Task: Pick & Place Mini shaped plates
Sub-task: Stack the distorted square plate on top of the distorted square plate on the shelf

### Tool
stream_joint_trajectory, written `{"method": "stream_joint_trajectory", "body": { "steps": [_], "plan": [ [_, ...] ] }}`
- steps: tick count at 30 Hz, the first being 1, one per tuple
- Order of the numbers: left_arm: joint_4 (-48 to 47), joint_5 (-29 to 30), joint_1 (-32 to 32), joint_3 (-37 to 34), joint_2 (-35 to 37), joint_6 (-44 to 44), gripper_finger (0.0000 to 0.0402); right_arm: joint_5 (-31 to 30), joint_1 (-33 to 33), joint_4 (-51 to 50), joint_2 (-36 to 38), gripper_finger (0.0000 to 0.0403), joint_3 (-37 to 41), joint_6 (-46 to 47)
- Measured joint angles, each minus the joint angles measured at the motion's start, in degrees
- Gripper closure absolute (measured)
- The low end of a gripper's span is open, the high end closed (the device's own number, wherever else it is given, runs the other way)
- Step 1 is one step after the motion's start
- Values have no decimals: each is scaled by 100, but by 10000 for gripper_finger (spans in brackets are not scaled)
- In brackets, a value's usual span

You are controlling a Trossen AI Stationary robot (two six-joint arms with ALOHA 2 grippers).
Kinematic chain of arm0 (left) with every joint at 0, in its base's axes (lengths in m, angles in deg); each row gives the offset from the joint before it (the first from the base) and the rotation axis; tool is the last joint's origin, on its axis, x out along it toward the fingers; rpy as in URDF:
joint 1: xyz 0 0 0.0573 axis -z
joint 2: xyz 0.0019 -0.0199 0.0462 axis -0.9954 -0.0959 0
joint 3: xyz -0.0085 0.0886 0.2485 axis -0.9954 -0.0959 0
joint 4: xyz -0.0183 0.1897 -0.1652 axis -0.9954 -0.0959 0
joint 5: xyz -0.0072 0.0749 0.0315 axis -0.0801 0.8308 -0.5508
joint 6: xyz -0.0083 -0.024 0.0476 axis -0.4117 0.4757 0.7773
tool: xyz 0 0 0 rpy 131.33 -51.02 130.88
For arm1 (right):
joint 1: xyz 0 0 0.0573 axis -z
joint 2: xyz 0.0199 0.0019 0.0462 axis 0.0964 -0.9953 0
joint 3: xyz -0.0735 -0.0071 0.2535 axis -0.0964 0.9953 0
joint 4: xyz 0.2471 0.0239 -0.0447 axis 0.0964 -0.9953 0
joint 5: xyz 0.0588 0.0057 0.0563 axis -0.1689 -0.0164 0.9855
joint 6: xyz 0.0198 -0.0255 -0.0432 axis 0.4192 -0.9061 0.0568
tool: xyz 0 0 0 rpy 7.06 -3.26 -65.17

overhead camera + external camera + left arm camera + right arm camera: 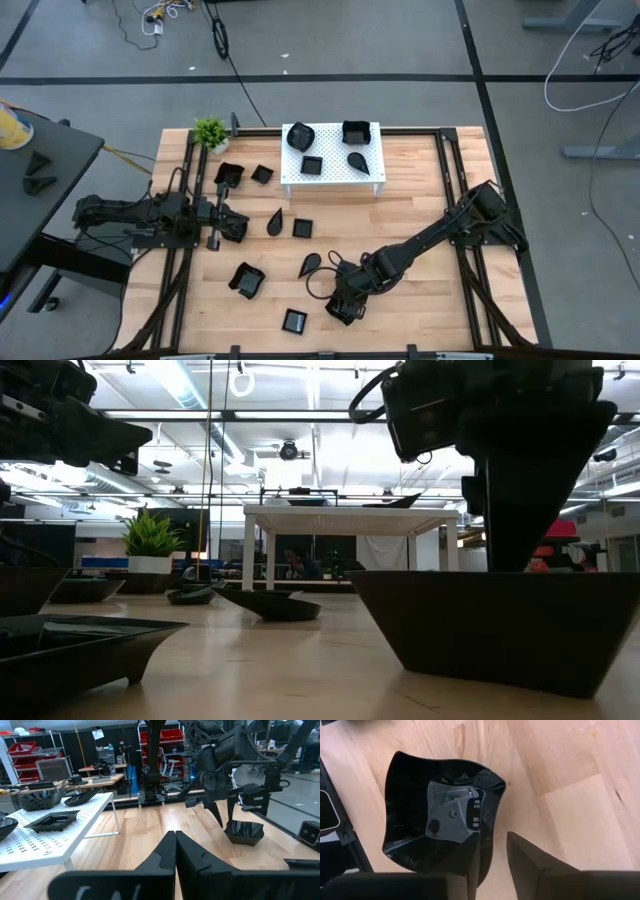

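Black dish (440, 820) lies under my right claw (492, 857), one finger inside its rim, one outside, not clenched. Bare wood at three o'clock. Left claw (175, 851) clenched, empty.

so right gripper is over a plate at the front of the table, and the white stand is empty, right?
Not empty. The high view shows four black plates on the white stand. The rest holds: the right gripper is over a plate at the table's front.

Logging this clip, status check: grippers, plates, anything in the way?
Left gripper shut, parked at table's left. Right gripper straddling rim of wavy black plate at table's front edge, plate on wood. White stand holds four plates. Nothing blocking.
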Motion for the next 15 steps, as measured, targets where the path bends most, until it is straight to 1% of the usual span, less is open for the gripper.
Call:
{"method": "stream_joint_trajectory", "body": {
  "steps": [8,15],
  "plan": [
    [0,0,-1,2,0,0,399,0,7,20,2,346,0,-22],
    [0,1,0,2,0,0,399,151,39,20,2,382,0,-49]
  ]
}}
